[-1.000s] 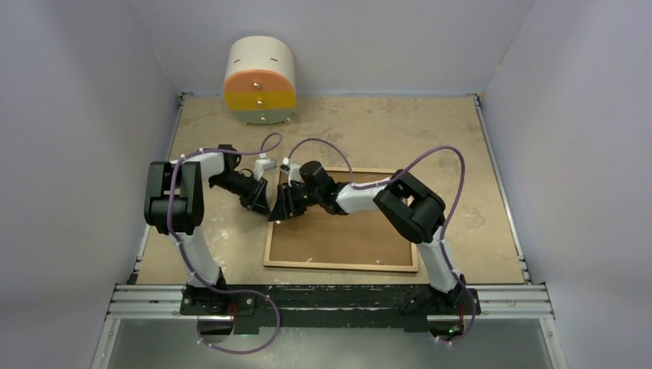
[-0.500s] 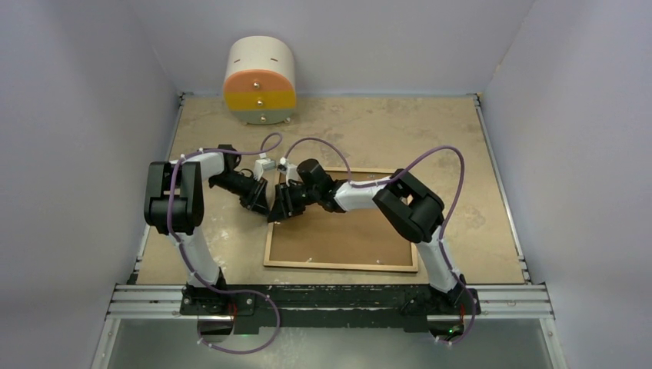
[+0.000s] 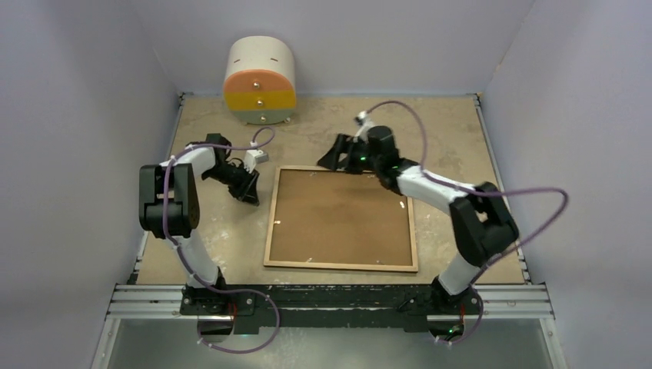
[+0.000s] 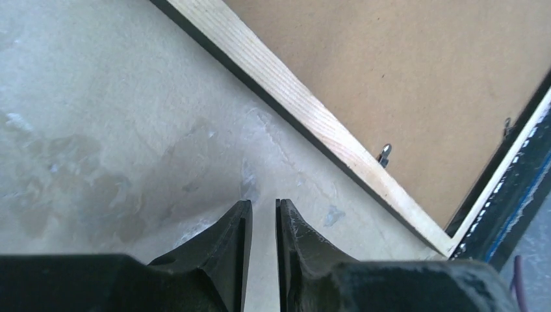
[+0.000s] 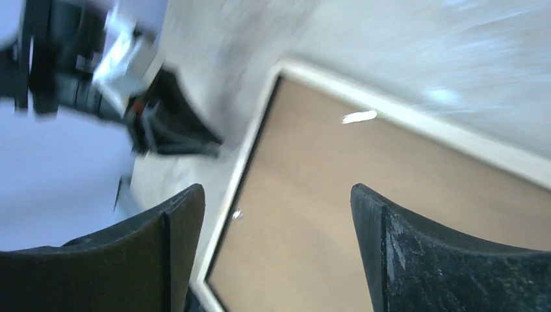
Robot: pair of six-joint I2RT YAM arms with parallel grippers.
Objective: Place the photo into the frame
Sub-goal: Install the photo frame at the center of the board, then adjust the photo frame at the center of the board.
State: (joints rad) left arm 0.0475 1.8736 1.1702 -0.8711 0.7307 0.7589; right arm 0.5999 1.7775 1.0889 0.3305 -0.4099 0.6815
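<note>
The frame (image 3: 271,223) lies back-up on the table, a light wood rim around a brown backing board (image 3: 338,215). The photo shows in no view. My left gripper (image 3: 252,192) hovers over bare table left of the frame's left rim. In the left wrist view its jaws (image 4: 263,203) stand a narrow slit apart with nothing between them, and the wood rim (image 4: 305,110) runs diagonally ahead. My right gripper (image 3: 327,160) hangs just beyond the frame's far edge. It stands wide open and empty (image 5: 276,188), looking down on the backing board (image 5: 338,214) and the rim (image 5: 416,123).
A round drawer unit (image 3: 260,81) with orange, yellow and green fronts stands at the back left. Small metal turn clips (image 4: 384,153) sit along the rim's inner edge. Grey walls close three sides, and a metal rail (image 3: 330,296) runs along the near edge.
Both grippers left the middle of the frame's left rim. The right arm swung back and right past the far edge and opened wide. The left gripper drew back left and its jaws parted slightly.
</note>
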